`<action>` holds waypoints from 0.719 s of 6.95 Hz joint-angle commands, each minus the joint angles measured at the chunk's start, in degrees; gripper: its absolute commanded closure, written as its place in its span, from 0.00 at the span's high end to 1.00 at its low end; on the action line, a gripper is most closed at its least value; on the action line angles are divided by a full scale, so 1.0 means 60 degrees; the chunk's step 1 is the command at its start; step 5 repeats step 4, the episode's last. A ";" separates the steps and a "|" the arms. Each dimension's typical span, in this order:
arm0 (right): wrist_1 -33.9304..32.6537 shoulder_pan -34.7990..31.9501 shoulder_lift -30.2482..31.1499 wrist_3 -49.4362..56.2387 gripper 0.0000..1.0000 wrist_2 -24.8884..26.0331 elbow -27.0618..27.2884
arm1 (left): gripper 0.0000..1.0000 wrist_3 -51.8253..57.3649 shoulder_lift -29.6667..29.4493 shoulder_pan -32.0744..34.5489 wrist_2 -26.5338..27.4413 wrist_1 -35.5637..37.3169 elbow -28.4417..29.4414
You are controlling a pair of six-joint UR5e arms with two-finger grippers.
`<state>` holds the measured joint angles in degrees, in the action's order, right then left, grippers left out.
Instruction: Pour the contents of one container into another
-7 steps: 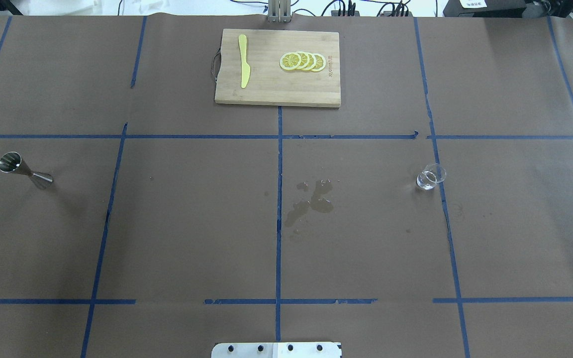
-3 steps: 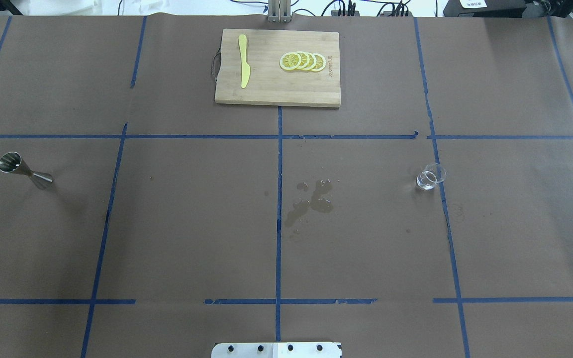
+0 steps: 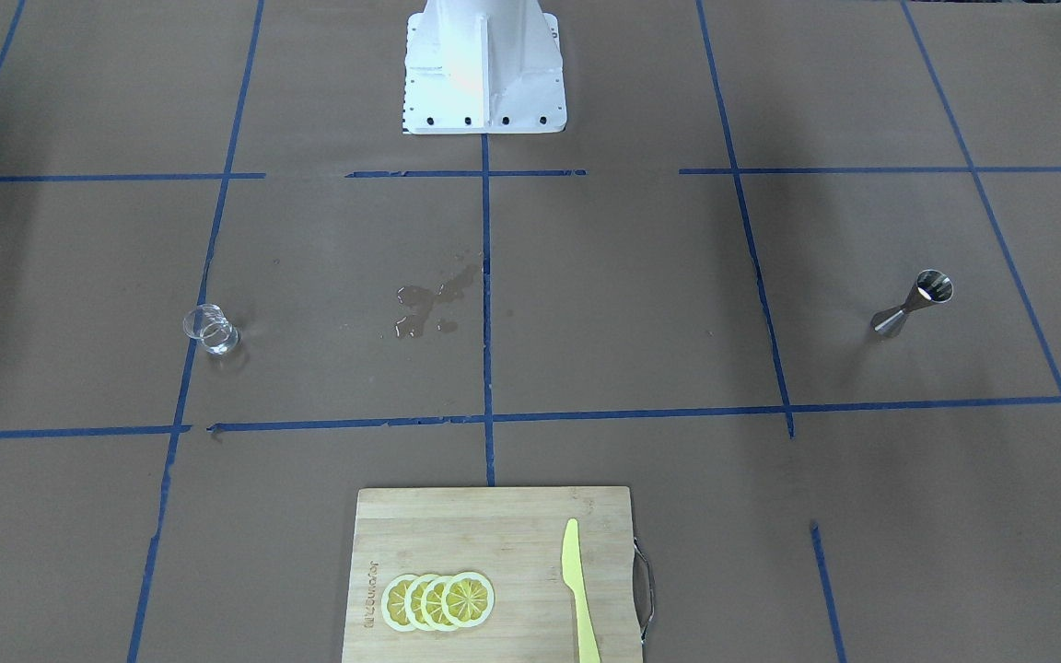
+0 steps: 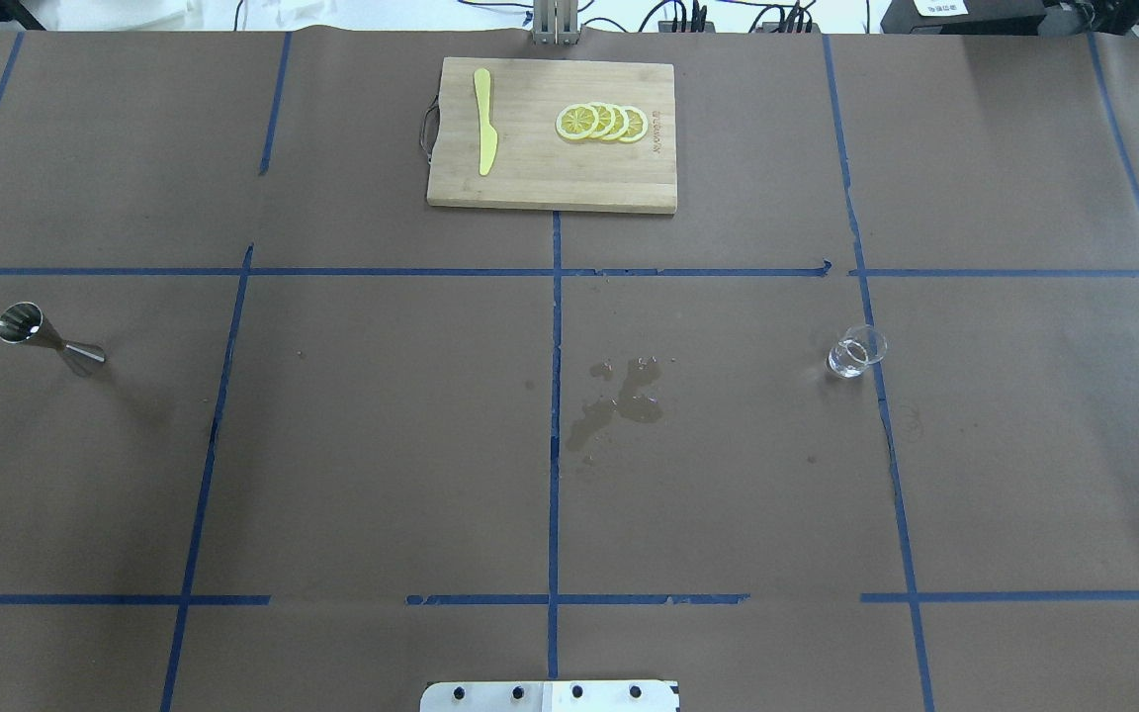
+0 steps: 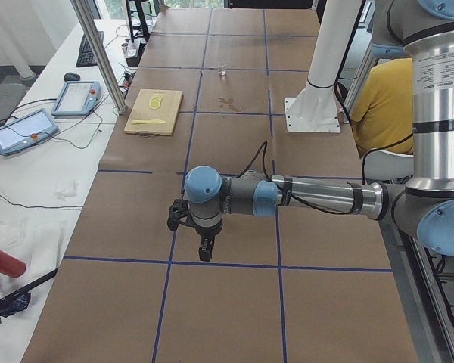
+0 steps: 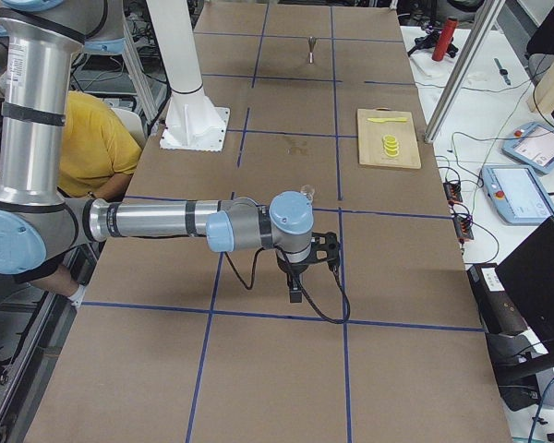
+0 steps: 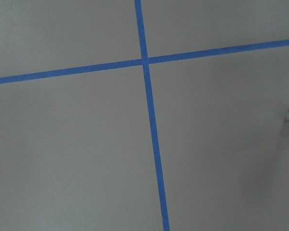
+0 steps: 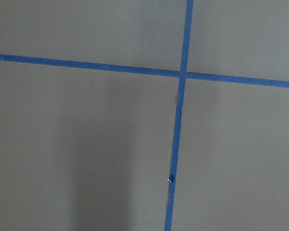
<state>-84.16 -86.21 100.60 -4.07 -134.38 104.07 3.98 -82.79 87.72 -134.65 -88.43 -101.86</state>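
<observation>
The small clear glass cup (image 4: 856, 351) stands upright on the right half of the brown table, also seen in the front view (image 3: 210, 331) and just behind the near arm in the right view (image 6: 307, 193). The steel jigger (image 4: 47, 338) stands upright at the far left (image 3: 913, 304). Neither gripper shows in the overhead or front views. My left gripper (image 5: 203, 248) hangs over the table's left end, and my right gripper (image 6: 296, 292) points down over the right end, short of the cup. I cannot tell whether either is open or shut.
A wooden cutting board (image 4: 530, 178) at the table's far edge carries lemon slices (image 4: 601, 122) and a yellow knife (image 4: 484, 121). A wet spill (image 4: 619, 400) marks the table's middle. The robot base (image 3: 483, 69) stands at the near edge. A person in yellow (image 5: 382, 106) sits behind it.
</observation>
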 commanded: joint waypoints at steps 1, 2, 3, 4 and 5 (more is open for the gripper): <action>0.0023 0.0012 0.0005 0.0005 1.00 0.0000 -0.0001 | 1.00 -0.0004 0.0000 0.0000 0.0000 -0.0013 -0.0029; 0.0052 -0.0002 0.0034 0.0005 1.00 -0.0015 -0.0001 | 1.00 -0.0019 0.0000 0.0000 0.0000 -0.0013 -0.0015; 0.0052 -0.0002 0.0035 0.0005 1.00 -0.0015 -0.0001 | 1.00 -0.0019 0.0000 0.0000 0.0000 -0.0013 -0.0001; 0.0052 0.0012 0.0035 0.0005 1.00 -0.0015 -0.0016 | 1.00 -0.0033 0.0000 0.0000 0.0000 -0.0013 -0.0015; 0.0052 0.0012 0.0035 0.0005 1.00 -0.0015 -0.0016 | 1.00 -0.0033 0.0000 0.0000 0.0000 -0.0013 -0.0015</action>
